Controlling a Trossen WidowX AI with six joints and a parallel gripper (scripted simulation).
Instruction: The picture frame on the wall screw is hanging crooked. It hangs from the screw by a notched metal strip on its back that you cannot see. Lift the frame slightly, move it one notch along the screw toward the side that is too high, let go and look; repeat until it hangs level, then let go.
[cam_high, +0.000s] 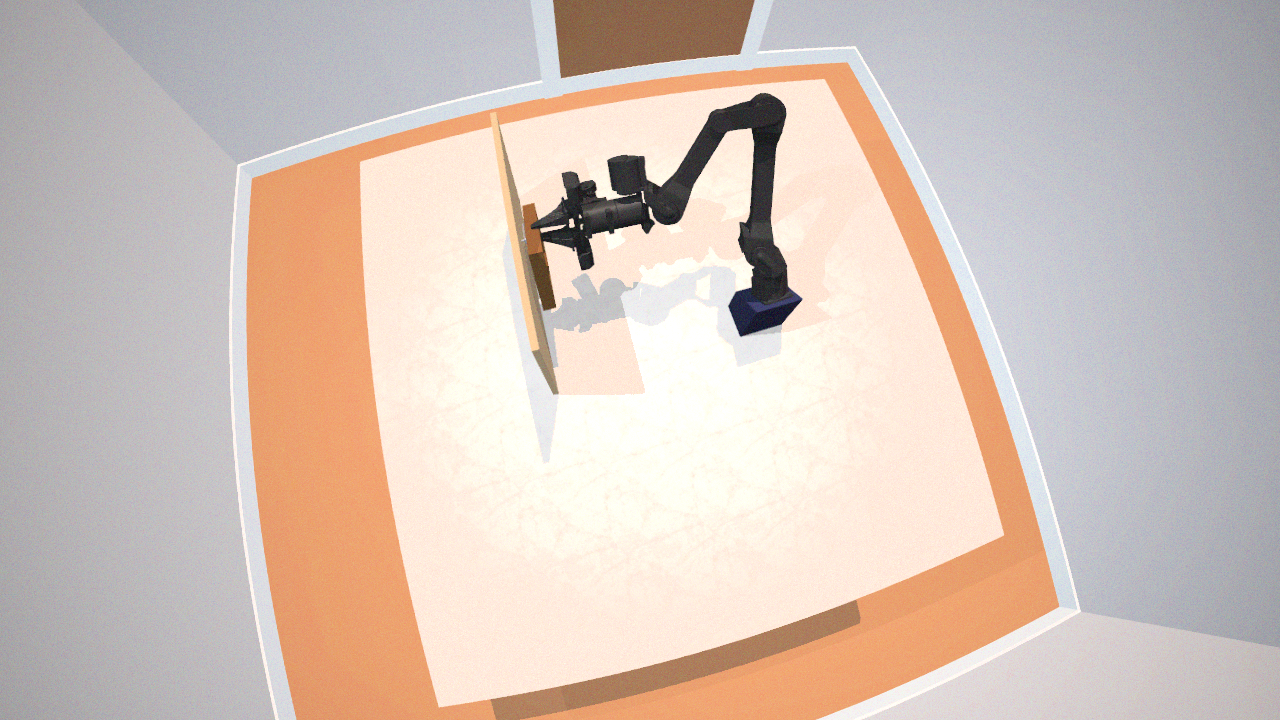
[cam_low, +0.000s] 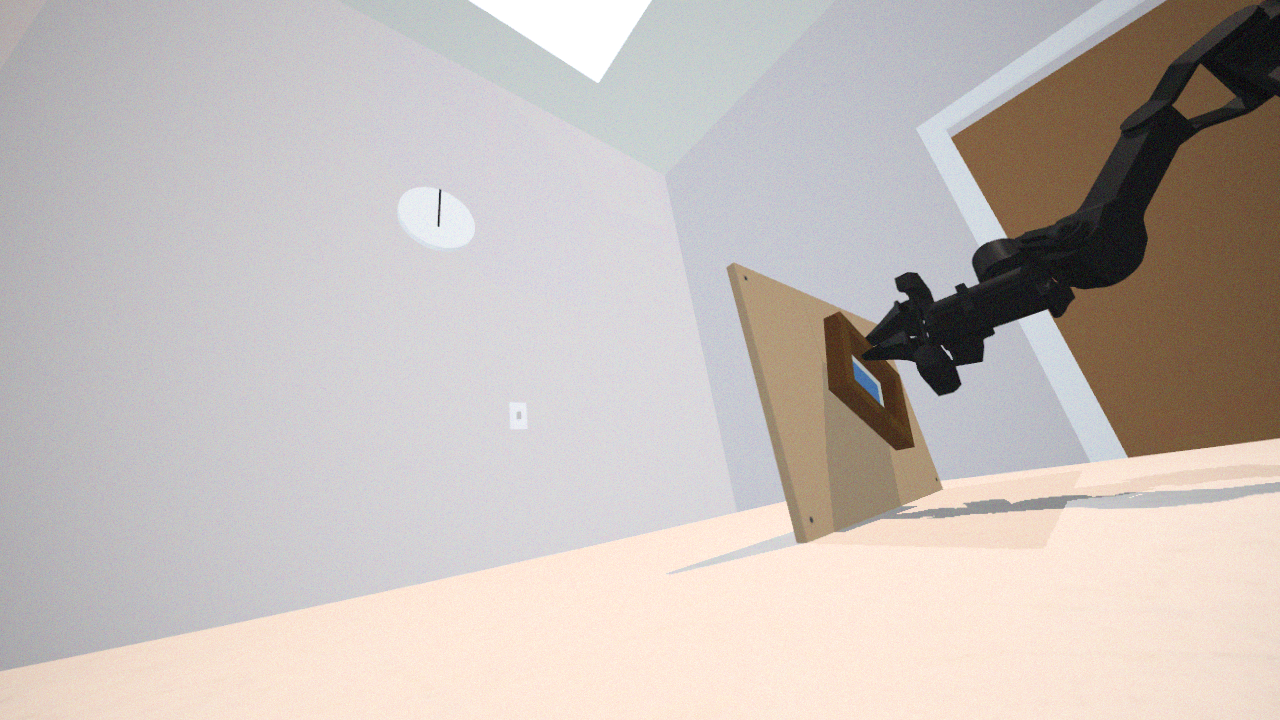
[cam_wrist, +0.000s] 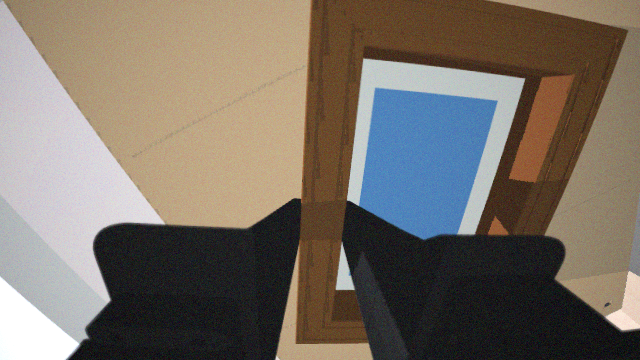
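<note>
At the top rail of the picture frame (cam_wrist: 325, 150): gripper (cam_wrist: 322, 212), two black fingers pinching that wooden rail, one finger on the outer edge, the other on the inner edge over the white mat.

Picture frame: dark brown wood, white mat, blue centre panel. Mounted against the tan wall board (cam_low: 787, 402), in its upper half. In the exterior view its edges run tilted against the board's edges, though perspective makes the degree of tilt hard to judge. The hanging point behind it is hidden.

Wall board: flat tan panel standing upright on the pale table top (cam_high: 680, 465); small dark fixing dots at its corners. In the top view it appears as a thin edge, with the frame (cam_high: 539, 264) projecting from the side that faces the arm.

Arm (cam_high: 760, 179): black, reaching from a dark blue base block (cam_high: 763, 311) on the table, elbow raised, forearm extended roughly level toward the board.

Surroundings: grey walls, a round white wall disc (cam_low: 435, 217) with a dark line, a brown door (cam_low: 1181, 295).
</note>
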